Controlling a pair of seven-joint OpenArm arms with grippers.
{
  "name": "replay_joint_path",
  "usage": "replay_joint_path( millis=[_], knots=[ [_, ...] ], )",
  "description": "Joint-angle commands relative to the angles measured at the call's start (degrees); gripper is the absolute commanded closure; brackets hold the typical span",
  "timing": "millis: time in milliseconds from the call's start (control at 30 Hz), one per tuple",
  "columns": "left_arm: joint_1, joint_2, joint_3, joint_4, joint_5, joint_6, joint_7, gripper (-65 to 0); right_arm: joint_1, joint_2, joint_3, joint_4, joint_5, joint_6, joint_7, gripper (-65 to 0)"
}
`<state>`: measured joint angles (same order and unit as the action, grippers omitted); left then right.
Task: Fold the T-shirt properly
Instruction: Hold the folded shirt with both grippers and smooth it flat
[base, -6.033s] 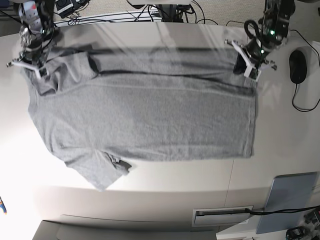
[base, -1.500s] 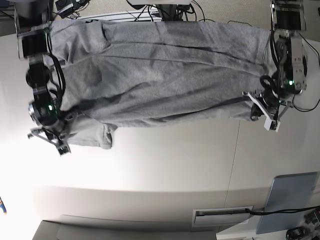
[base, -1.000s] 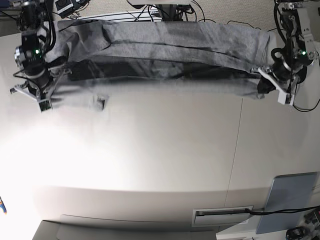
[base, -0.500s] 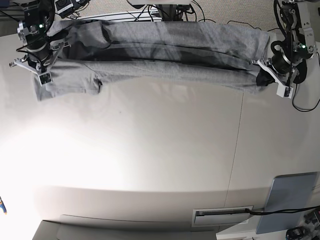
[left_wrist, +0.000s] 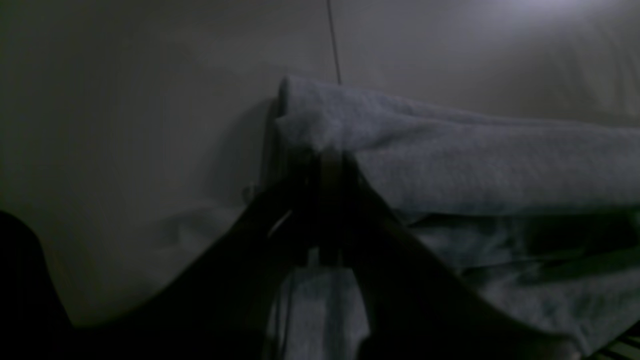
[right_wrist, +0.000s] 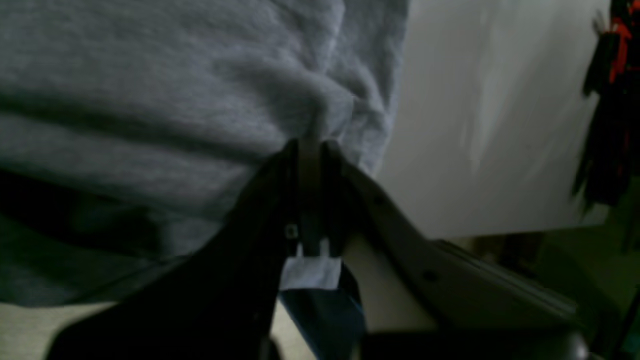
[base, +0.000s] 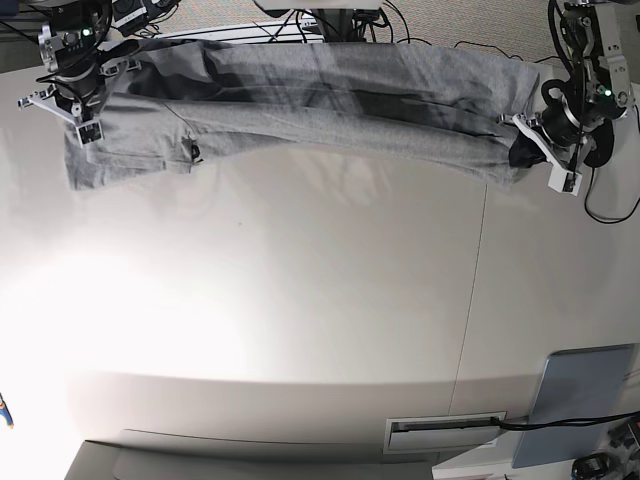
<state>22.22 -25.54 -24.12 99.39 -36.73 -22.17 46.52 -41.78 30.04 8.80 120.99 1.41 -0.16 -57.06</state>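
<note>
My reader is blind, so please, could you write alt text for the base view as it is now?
Two grippers, left and right, pinch opposite ends of a grey T-shirt, bunched into a long, narrow strip along the far side of a white table.

The heather-grey T-shirt (base: 350, 120), spread broad and deep over the table six seconds ago, has become a narrow band along the table's far side. Its near edge has swung up and over toward the far edge. Both the left gripper (base: 542, 135) and the right gripper (base: 88, 112) came nearer at first, then drew back toward the far side with that edge.
</note>
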Motion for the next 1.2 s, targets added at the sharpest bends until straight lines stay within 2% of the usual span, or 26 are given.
replay_joint_path(
  millis=[0,233,400,533,733,867,1167],
  knots=[
    [-0.11,-1.05,-0.57,1.03,-0.35,0.02,-0.98,0.0,-0.63,0.90,0.68,0.94,-1.44,-0.83,-0.26,0.0],
    [-0.15,-1.33,-1.44,2.19,-0.39,0.00,-1.29,0.0,-0.76,0.92,0.68,0.94,-1.44,-0.98,-0.42,0.0],
    [-0.17,-1.29,-2.99,6.19,-0.37,-0.90,-7.67,0.0,-0.76,0.90,0.68,0.94,-1.44,-0.98,-0.35,0.0],
    [0.61,-1.25,-4.44,9.27,-0.42,-3.21,-6.10,0.0,-0.76,0.92,0.68,0.94,-1.44,-0.96,-0.17,0.0],
    [6.88,-1.27,-4.70,9.42,-0.37,-3.17,-6.32,0.0,-0.76,0.90,0.68,0.94,-1.44,-0.96,-0.17,0.0],
    [11.19,-1.25,-5.51,9.42,-0.35,-3.17,-8.50,0.0,-0.76,0.92,0.68,0.94,-1.44,-0.98,-0.20,0.0],
    [12.39,-1.11,-5.70,9.38,0.52,-3.13,-5.33,0.0,-0.76,0.92,0.68,0.94,-1.44,-1.01,-1.22,0.0]
  ],
)
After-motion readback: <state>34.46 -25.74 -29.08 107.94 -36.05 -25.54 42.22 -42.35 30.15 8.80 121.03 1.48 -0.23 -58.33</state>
